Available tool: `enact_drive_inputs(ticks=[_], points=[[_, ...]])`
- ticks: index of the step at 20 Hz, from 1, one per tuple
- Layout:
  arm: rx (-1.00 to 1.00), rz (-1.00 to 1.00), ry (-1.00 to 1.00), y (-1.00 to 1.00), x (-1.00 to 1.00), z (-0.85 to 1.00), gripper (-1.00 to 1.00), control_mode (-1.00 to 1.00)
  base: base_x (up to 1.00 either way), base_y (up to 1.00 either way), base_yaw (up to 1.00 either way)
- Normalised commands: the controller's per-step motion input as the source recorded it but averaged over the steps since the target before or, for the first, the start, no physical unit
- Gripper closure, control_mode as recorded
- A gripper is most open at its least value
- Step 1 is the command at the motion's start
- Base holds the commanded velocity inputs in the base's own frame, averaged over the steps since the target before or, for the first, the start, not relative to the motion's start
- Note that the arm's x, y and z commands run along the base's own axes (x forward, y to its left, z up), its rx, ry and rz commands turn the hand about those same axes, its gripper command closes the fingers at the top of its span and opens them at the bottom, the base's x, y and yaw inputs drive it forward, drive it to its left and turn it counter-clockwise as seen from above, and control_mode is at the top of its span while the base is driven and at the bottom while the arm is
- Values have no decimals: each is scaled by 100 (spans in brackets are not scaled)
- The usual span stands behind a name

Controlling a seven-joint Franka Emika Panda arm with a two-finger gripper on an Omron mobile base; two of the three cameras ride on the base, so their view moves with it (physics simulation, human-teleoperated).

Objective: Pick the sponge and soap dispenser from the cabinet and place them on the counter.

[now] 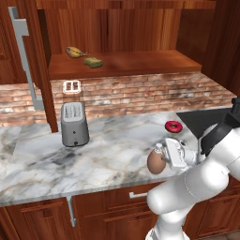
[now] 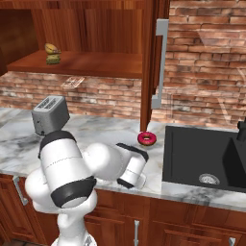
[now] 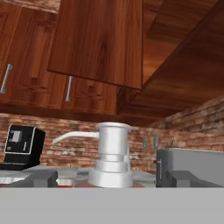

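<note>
1. At the upper left of the left base view, the cabinet stands with its door swung open; on its shelf lie a banana and, just to its right, the sponge, not yet fetched.
2. Below, at centre left, a silver toaster stands on the counter.
3. Right of centre, the soap dispenser is near the counter's front edge, upright in the gripper, which is open around the bottle. Whether its base touches the marble I cannot tell.
4. Just above it in the frame, a red doughnut lies near the black sink at the right.
5. In the hand view, the pale pump nozzle rises at bottom centre between the dark tips.
6. Judgement: with the gripper open, the dispenser's placing is probably done. Next the gripper should back clear of it; then the arm must reach up to the shelf for the sponge, avoiding the banana.
</note>
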Motion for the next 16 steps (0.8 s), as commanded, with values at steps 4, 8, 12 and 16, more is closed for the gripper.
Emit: enact_drive_inputs(ticks=[4, 8, 12, 16], points=[[0, 1, -4, -25, -12, -17, -100, -100, 0, 0, 0], [0, 0, -10, -48, -21, -1, -100, -100, 0, 0, 0], [1, 0, -17, -39, -27, 3, -100, -100, 0, 0, 0], [6, 0, -19, -18, -33, 29, -100, -100, 0, 0, 0]])
